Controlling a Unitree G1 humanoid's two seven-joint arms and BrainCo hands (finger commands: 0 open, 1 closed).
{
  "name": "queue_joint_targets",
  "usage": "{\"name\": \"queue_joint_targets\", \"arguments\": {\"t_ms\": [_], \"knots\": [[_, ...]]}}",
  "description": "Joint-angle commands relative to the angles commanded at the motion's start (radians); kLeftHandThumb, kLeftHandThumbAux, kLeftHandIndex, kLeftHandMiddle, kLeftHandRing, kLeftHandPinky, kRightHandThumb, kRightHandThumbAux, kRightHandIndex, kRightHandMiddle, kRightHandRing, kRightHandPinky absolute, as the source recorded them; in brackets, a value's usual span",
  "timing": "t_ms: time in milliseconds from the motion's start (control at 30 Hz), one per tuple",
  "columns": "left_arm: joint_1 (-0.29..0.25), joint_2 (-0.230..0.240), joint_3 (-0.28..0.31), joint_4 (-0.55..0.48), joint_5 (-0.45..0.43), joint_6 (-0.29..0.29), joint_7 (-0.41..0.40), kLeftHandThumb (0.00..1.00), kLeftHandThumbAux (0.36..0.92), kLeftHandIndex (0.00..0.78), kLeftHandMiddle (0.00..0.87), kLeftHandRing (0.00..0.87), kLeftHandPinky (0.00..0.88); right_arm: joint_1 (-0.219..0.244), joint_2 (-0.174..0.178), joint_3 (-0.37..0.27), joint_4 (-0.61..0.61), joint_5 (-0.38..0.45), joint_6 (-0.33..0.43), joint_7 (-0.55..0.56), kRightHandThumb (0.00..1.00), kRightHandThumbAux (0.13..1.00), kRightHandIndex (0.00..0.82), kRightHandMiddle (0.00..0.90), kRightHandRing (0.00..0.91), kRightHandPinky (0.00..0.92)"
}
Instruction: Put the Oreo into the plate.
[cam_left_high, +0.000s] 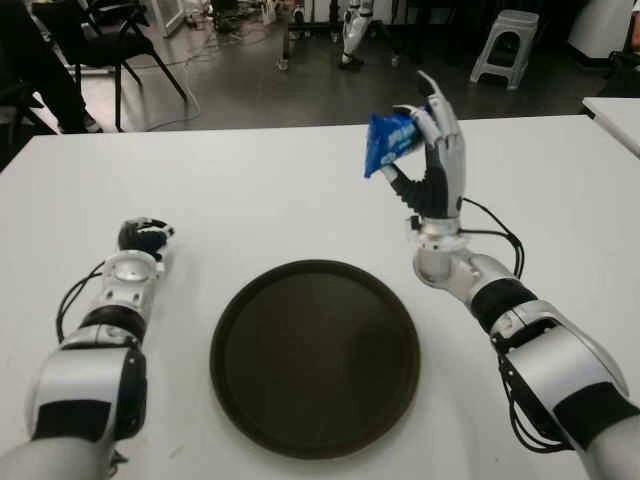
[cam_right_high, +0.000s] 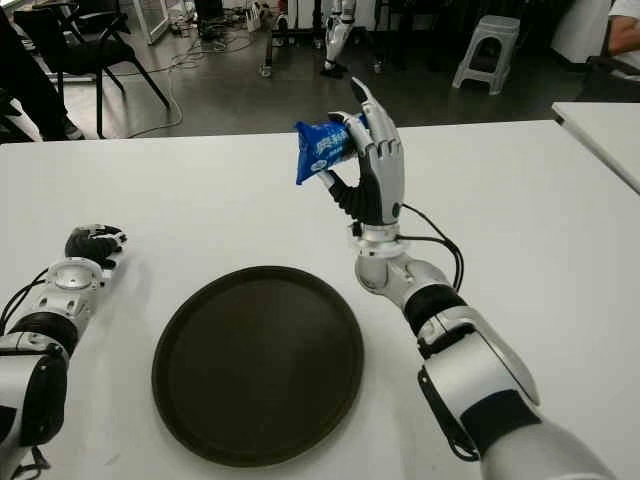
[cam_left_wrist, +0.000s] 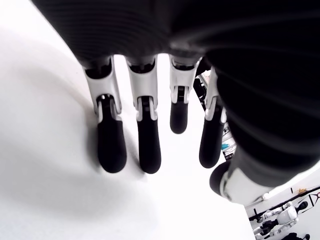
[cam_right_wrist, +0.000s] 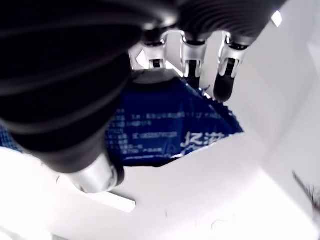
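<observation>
The right hand holds the Oreo pinched in its fingers, above the table behind the plate. It should carry the packet over the plate's middle and lower before letting go. The left hand, fingers relaxed and empty, shows left of the plate.

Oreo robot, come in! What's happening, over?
Right hand shut on Oreo pack, raised above table behind plate. Left hand open, left of plate. Plate bare, path clear.

Head stereo pair downward — wrist close-ups.
</observation>
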Motion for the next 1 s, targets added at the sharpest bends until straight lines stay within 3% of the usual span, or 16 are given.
{"name": "queue_joint_targets", "arguments": {"t_ms": [100,167,233,400,533,733,833,867,900,967,1000], "knots": [[0.001,0.0,-0.001,0.0,0.001,-0.003,0.002,0.683,0.724,0.398,0.178,0.202,0.22,0.002,0.001,-0.04,0.017,0.067,-0.044,0.082,0.702,0.722,0.418,0.127,0.115,0.131],[0.001,0.001,-0.003,-0.001,0.004,-0.003,0.005,0.684,0.724,0.398,0.186,0.211,0.229,0.022,0.035,-0.145,0.03,0.256,-0.107,0.333,0.701,0.723,0.418,0.117,0.11,0.135],[0.0,0.001,-0.005,-0.001,0.005,-0.003,0.006,0.684,0.723,0.399,0.192,0.216,0.235,0.035,0.06,-0.208,0.03,0.373,-0.128,0.488,0.7,0.724,0.418,0.107,0.106,0.139],[-0.002,0.001,-0.004,0.0,0.004,0.003,0.004,0.685,0.722,0.399,0.192,0.216,0.231,0.037,0.129,-0.424,-0.053,0.796,0.018,0.971,0.7,0.723,0.419,0.088,0.078,0.096],[-0.002,0.001,0.0,0.0,0.0,0.003,0.003,0.685,0.722,0.399,0.187,0.21,0.218,0.035,0.146,-0.481,-0.078,0.896,0.074,1.072,0.701,0.719,0.421,0.096,0.061,0.05],[-0.001,0.003,0.002,0.0,-0.002,0.003,0.0,0.683,0.722,0.399,0.175,0.194,0.196,0.044,0.151,-0.492,-0.092,0.895,0.068,1.068,0.703,0.715,0.423,0.105,0.039,0.008],[-0.002,0.002,0.002,0.0,-0.002,0.004,-0.001,0.684,0.723,0.399,0.185,0.208,0.218,0.085,0.153,-0.428,-0.103,0.743,-0.035,0.904,0.703,0.716,0.422,0.099,0.028,0.002],[-0.002,0.002,0.002,0.0,-0.003,0.003,-0.002,0.684,0.723,0.399,0.19,0.213,0.227,0.088,0.132,-0.4,-0.112,0.662,-0.06,0.826,0.703,0.716,0.421,0.097,0.025,0.001],[-0.001,0.003,0.002,0.0,-0.002,-0.001,-0.003,0.684,0.723,0.399,0.198,0.222,0.237,0.067,0.083,-0.325,-0.107,0.501,-0.045,0.645,0.703,0.716,0.421,0.095,0.024,0.001],[0.001,0.003,0.0,-0.001,-0.001,-0.008,-0.006,0.685,0.723,0.399,0.212,0.24,0.252,0.023,0.021,-0.203,-0.079,0.268,0.001,0.359,0.705,0.717,0.42,0.095,0.03,0.01],[0.001,0.003,0.0,-0.001,0.0,-0.01,-0.008,0.685,0.723,0.399,0.215,0.243,0.254,0.005,0.01,-0.165,-0.062,0.207,0.027,0.272,0.706,0.717,0.42,0.099,0.036,0.018]]}}
